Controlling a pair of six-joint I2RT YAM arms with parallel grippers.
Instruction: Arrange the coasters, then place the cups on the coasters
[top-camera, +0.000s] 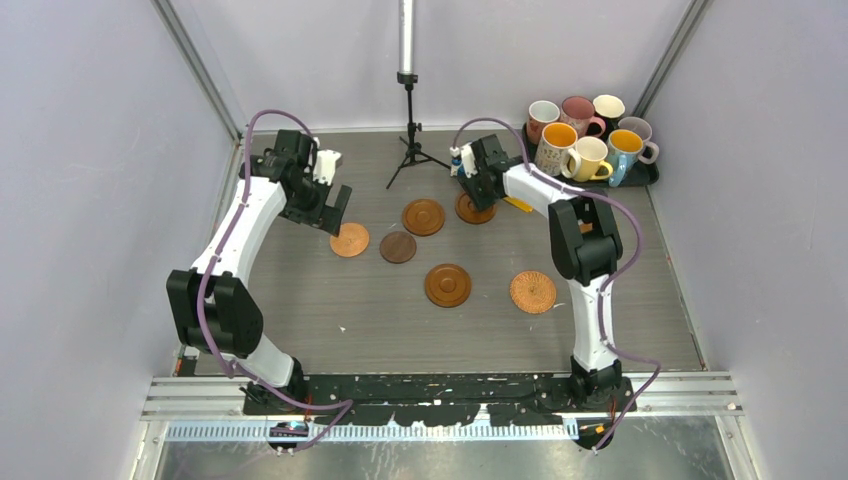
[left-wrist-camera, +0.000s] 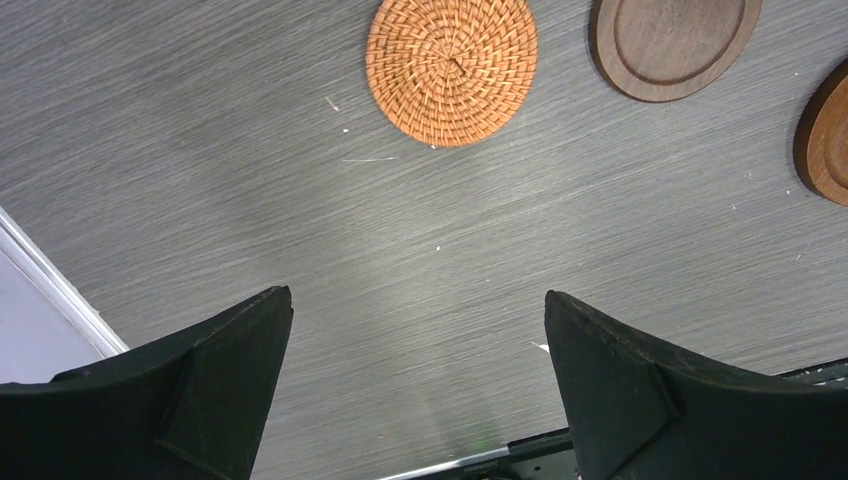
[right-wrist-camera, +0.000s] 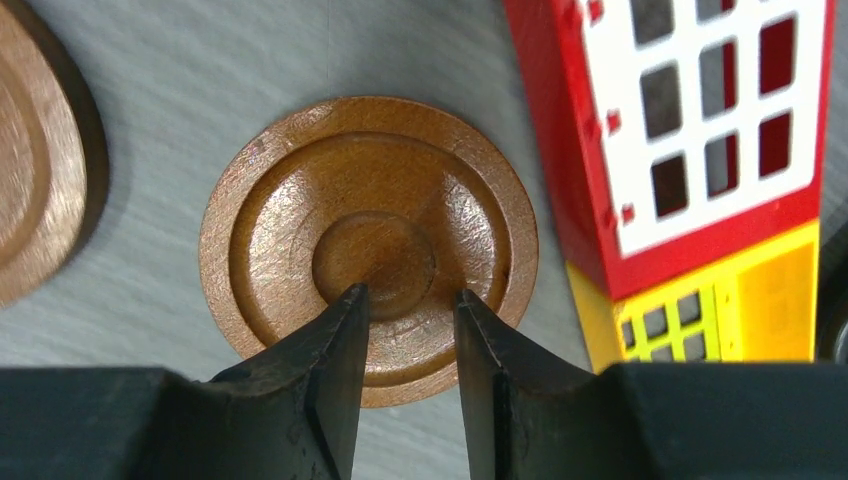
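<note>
Six coasters lie on the grey table. A woven orange coaster (top-camera: 349, 240), a dark one (top-camera: 398, 246) and a brown one (top-camera: 423, 217) lie left of centre. Another brown coaster (top-camera: 447, 285) and a woven one (top-camera: 533, 292) lie nearer. My right gripper (top-camera: 470, 188) presses on and slides the sixth, a brown grooved coaster (right-wrist-camera: 370, 170); its jaws (right-wrist-camera: 411, 291) stand a narrow gap apart with nothing between them. My left gripper (left-wrist-camera: 415, 293) is wide open over bare table, the woven coaster (left-wrist-camera: 452, 68) ahead of it. Several cups (top-camera: 577, 140) crowd a black tray (top-camera: 640, 177) at the back right.
A red and yellow toy block (right-wrist-camera: 700, 150) lies right beside the coaster under my right gripper. A black tripod (top-camera: 408, 140) stands at the back centre. Grey walls close in the table on three sides.
</note>
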